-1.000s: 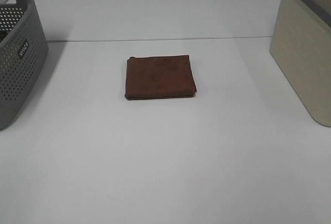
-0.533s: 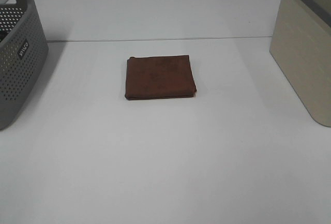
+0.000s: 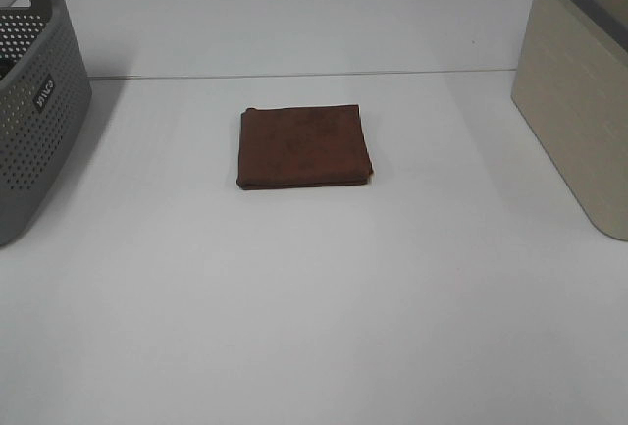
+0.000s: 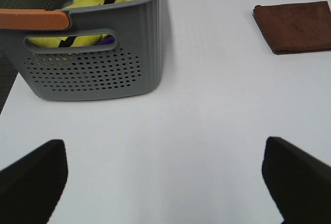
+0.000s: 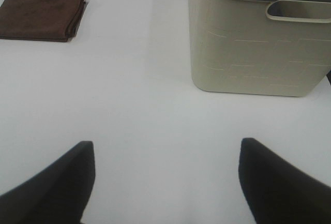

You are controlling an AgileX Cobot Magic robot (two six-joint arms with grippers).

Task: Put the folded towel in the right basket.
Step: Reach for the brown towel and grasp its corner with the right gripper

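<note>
A brown folded towel [image 3: 304,145] lies flat on the white table, in the middle of the exterior view. It also shows in the left wrist view [image 4: 294,26] and the right wrist view [image 5: 42,14]. The beige right basket [image 3: 581,91] stands at the right edge; it also shows in the right wrist view [image 5: 258,40]. My left gripper [image 4: 165,182] is open and empty, far from the towel. My right gripper [image 5: 165,180] is open and empty, in front of the beige basket. Neither arm shows in the exterior view.
A grey perforated basket [image 3: 34,101] stands at the left edge; the left wrist view shows its wall [image 4: 93,63], with yellow and blue cloth inside it. The white table [image 3: 314,297] stretches between the two baskets.
</note>
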